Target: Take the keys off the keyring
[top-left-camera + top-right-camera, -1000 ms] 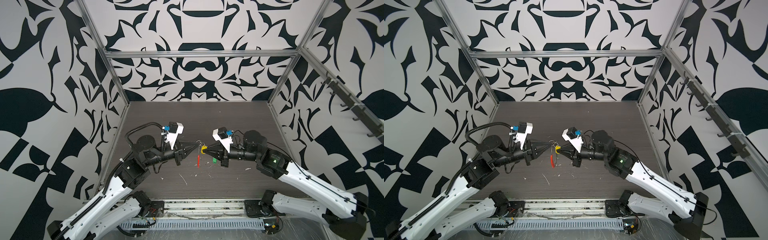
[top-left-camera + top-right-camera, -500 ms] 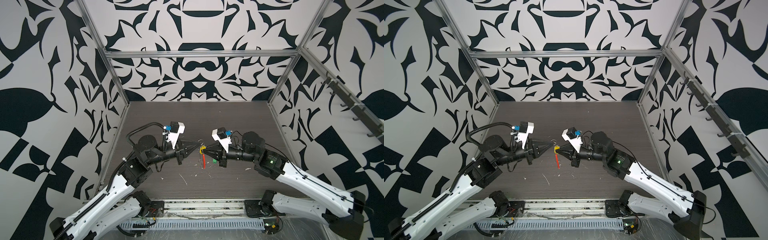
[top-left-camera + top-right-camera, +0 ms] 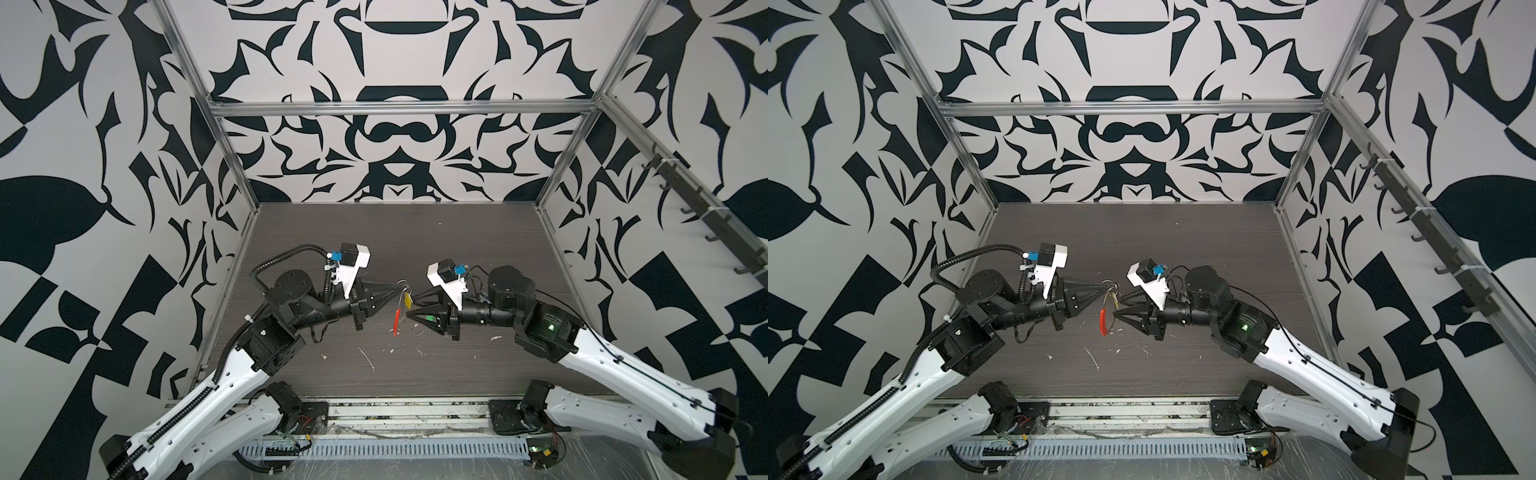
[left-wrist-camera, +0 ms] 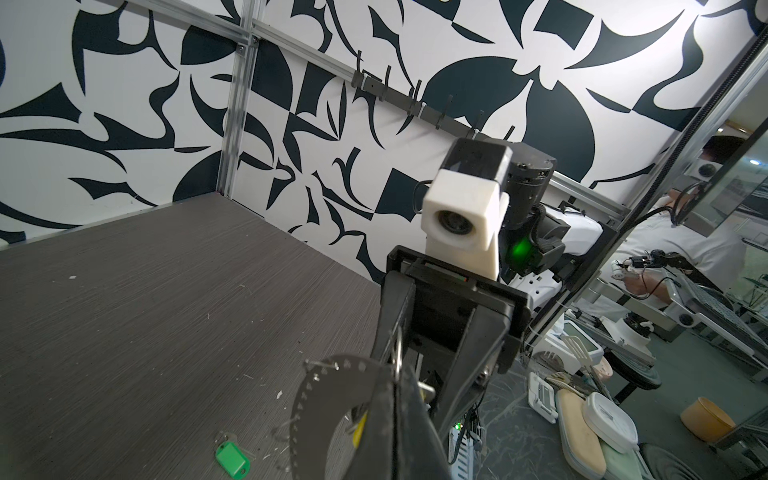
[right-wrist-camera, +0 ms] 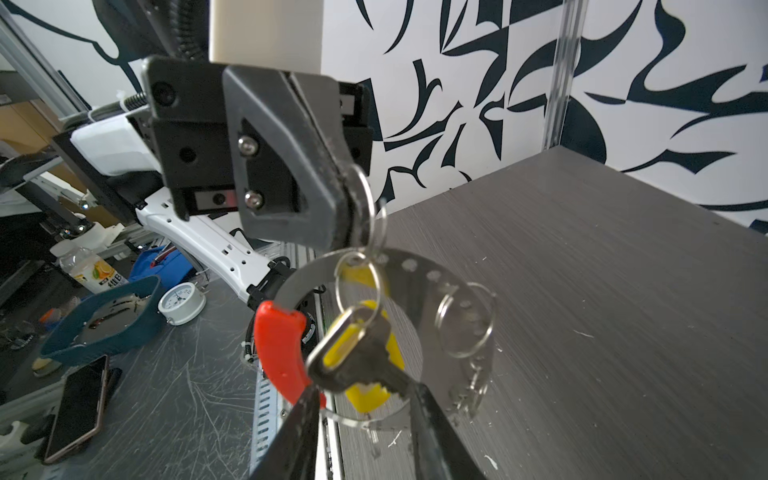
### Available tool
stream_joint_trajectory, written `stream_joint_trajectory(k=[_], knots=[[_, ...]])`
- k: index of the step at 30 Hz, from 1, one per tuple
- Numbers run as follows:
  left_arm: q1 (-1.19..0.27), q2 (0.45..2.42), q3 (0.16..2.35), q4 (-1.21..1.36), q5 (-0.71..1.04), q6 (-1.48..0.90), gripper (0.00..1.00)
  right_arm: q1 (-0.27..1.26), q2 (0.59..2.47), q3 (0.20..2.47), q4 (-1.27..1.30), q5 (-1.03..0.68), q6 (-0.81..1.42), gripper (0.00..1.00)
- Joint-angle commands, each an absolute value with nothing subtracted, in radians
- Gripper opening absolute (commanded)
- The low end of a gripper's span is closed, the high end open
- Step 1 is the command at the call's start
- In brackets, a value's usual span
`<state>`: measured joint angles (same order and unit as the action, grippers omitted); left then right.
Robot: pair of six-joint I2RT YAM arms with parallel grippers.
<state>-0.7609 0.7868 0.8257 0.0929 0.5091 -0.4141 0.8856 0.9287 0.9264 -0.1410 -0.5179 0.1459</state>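
Since the left fingers (image 5: 291,178) are clamped shut on the thin wire loop of the keyring (image 5: 419,270), the whole bunch hangs in the air above the worktop (image 3: 415,249), between the two arms; its curved perforated strip and red end (image 5: 278,345) dangle below the loop. That hold looks meant to steady the ring so that the other arm can work a key round and off. The right fingers (image 5: 305,432) stand parted on either side of the yellow key (image 5: 370,397), which hangs from the ring with a metal key blade (image 5: 361,368) lying across it; they clamp nothing that I can see. The green key (image 4: 232,457) lies flat on the worktop below, apart from the ring, so I judge half the job done. As for what stands in the way, the red end hangs just beside one right finger and could be caught along with the key; a spare split ring (image 5: 465,324) sits in a hole of the strip near the yellow key; the strip itself curves behind the key and crowds it. White scraps (image 3: 365,358) lie scattered on the worktop nearer the arm bases, well apart from the bunch, and should not matter.
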Motion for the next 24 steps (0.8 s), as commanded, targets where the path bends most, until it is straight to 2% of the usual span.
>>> stream_joint_trajectory(k=[1, 10, 24], knots=[[-0.758, 0.759, 0.836, 0.115, 0.501, -0.393, 0.00, 0.891, 0.891, 0.960, -0.154, -0.526, 0.115, 0.43], [-0.758, 0.733, 0.821, 0.087, 0.498, -0.391, 0.00, 0.891, 0.890, 1.015, -0.107, -0.457, 0.086, 0.48], [-0.757, 0.718, 0.807, 0.090, 0.514, -0.391, 0.00, 0.796, 1.045, 1.109, 0.071, -0.744, 0.226, 0.48]])
